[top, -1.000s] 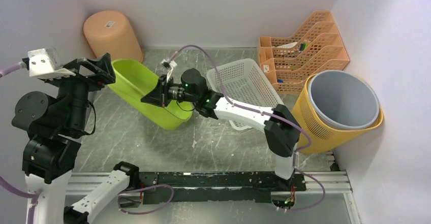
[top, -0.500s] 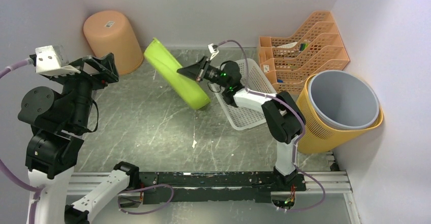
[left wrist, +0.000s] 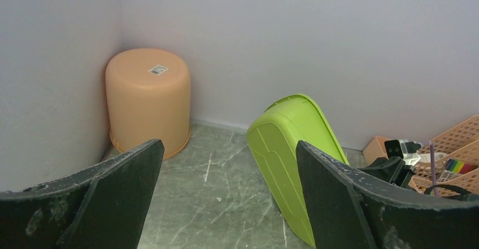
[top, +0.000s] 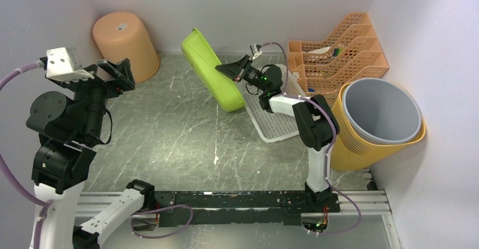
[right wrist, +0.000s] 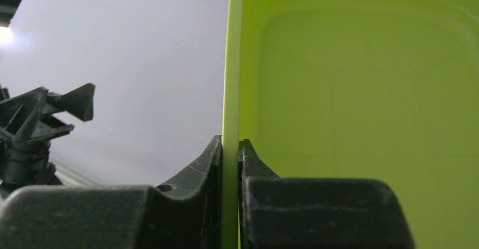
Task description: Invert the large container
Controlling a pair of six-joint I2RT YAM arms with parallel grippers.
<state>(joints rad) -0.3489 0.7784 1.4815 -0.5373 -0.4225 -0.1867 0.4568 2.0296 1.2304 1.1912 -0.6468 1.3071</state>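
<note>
The right gripper is pinched narrow on the thin rim of the large lime-green plastic tub, one finger on either side; the tub is tipped steeply on end near the back wall, just beside a white mesh basket; the left gripper is spread wide, empty, well apart from the tub.

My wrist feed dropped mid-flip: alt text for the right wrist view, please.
The right hand is shut on the thin rim of the green container, one finger each side. Its face fills the right half.
</note>
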